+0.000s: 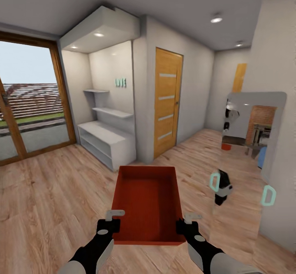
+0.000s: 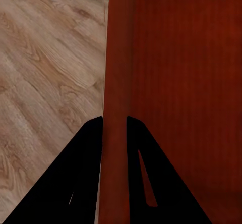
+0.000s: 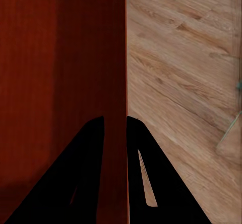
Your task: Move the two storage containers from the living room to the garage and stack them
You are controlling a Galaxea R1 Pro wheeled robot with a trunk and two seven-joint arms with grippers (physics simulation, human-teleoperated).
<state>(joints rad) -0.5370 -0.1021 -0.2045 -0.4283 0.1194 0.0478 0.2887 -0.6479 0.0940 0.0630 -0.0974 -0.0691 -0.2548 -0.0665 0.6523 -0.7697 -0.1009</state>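
Container's underside hidden from me.
My left gripper (image 1: 110, 224) and right gripper (image 1: 186, 224) pinch opposite walls of the red-orange storage container (image 1: 148, 202).

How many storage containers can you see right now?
1. The storage container is held over the wood floor, its side walls pinched by the left gripper and right gripper. A small red shape in the mirror is this container's reflection.

Both arms reach forward, left gripper (image 1: 110, 221) and right gripper (image 1: 186, 224) clamped (black fingers (image 2: 88, 148) nearly together) on thin walls.
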